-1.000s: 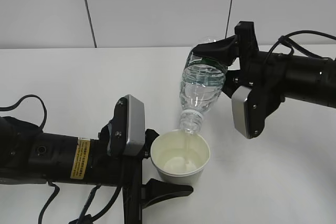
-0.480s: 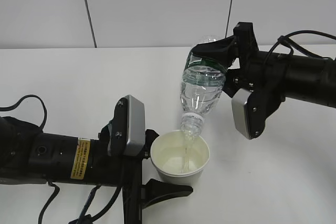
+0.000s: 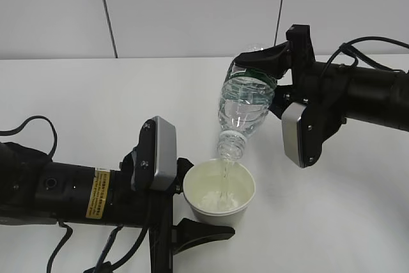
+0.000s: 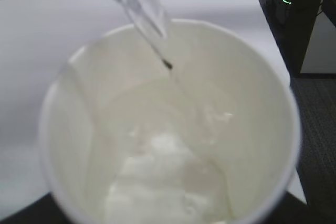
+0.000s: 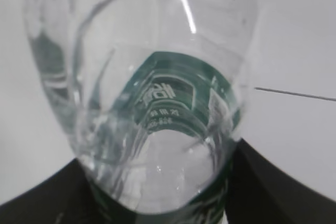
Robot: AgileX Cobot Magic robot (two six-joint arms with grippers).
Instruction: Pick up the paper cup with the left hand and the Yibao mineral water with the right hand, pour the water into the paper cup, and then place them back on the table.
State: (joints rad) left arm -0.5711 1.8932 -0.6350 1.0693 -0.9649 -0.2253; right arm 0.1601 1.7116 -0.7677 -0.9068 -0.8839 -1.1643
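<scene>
The cream-white paper cup (image 3: 220, 192) is held just above the white table (image 3: 77, 100) by my left gripper (image 3: 192, 199), shut on it; one black finger (image 3: 203, 231) shows under it. It fills the left wrist view (image 4: 173, 129), with water pooling inside. My right gripper (image 3: 271, 78) is shut on the Yibao mineral water bottle (image 3: 245, 110), tipped mouth-down over the cup. A thin stream of water (image 4: 142, 9) falls into the cup. The bottle with its green label fills the right wrist view (image 5: 152, 103), between the two black fingers (image 5: 273, 187).
A grey panelled wall (image 3: 192, 11) with dark seams stands behind the table. Black cables (image 3: 38, 126) trail from the left arm, and others (image 3: 367, 46) from the right arm. A dark floor and furniture (image 4: 310, 35) lie beyond the table edge.
The bottle has stayed tipped over the cup, shifting only slightly. Water keeps running and the level in the cup has risen a little. Both arms hold still.
</scene>
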